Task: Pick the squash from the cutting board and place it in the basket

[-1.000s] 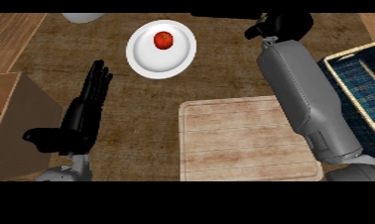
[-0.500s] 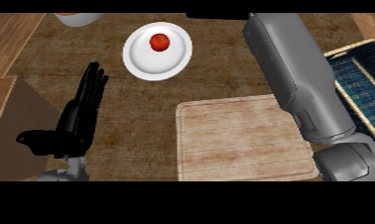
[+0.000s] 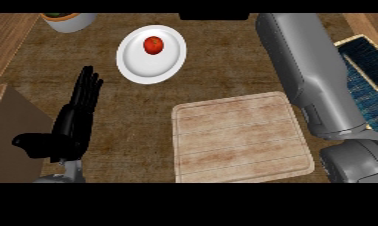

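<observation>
The wooden cutting board (image 3: 240, 140) lies at the lower middle with nothing on it. No squash shows anywhere in the head view. The dark woven basket (image 3: 362, 75) peeks in at the right edge, largely hidden behind my right forearm (image 3: 310, 70). That forearm runs from the lower right corner up to the picture's top, and its hand is cut off there. My left hand (image 3: 74, 120) rests at the lower left, fingers straight and pointing away, holding nothing.
A white plate (image 3: 148, 75) with a red tomato (image 3: 153, 45) on it stands at the upper middle. A grey pot (image 3: 70, 20) sits at the top left. Wooden surfaces border the counter at the left edge.
My right arm has stretched farther away, and its hand, seen at the top a second ago, has passed out of the picture. The left hand has stayed in place.
</observation>
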Controlling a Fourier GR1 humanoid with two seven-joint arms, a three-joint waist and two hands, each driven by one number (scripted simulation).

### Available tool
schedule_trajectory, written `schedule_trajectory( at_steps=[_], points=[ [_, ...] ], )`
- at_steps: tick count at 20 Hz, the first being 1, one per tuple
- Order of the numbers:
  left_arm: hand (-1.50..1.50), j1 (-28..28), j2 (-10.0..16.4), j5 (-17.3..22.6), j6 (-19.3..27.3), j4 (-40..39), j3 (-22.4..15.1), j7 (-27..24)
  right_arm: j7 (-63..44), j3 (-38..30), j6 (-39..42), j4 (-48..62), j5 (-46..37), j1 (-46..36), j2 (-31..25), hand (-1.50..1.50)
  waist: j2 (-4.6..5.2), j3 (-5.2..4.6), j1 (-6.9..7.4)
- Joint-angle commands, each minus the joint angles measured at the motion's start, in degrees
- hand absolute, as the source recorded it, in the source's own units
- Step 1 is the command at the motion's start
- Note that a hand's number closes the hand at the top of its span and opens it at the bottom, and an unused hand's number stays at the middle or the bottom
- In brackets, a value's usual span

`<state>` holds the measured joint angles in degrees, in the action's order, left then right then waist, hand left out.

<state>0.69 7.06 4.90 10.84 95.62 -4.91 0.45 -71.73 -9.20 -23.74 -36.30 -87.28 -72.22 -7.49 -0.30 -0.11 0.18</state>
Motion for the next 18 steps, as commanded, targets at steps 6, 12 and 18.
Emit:
schedule_trajectory(
  at_steps=[6,12,18],
  points=[
    [0.00,-1.6,-0.1,-0.2,-0.1,0.2,0.5,-1.2,-11.4,-3.9,5.1,-7.0,-4.1,3.9,-1.0,1.50,-0.36,0.06,-1.26],
    [0.00,-3.1,0.5,1.2,-0.8,1.9,1.9,-0.2,-5.6,-7.1,7.2,-16.5,-4.4,12.8,-2.8,1.50,-0.42,0.09,-1.59],
    [0.00,-2.9,0.3,0.3,-0.5,2.7,1.6,-0.2,-2.8,-9.1,11.5,-25.5,-5.1,21.0,-1.9,1.50,-0.19,0.09,-1.13]
  ],
)
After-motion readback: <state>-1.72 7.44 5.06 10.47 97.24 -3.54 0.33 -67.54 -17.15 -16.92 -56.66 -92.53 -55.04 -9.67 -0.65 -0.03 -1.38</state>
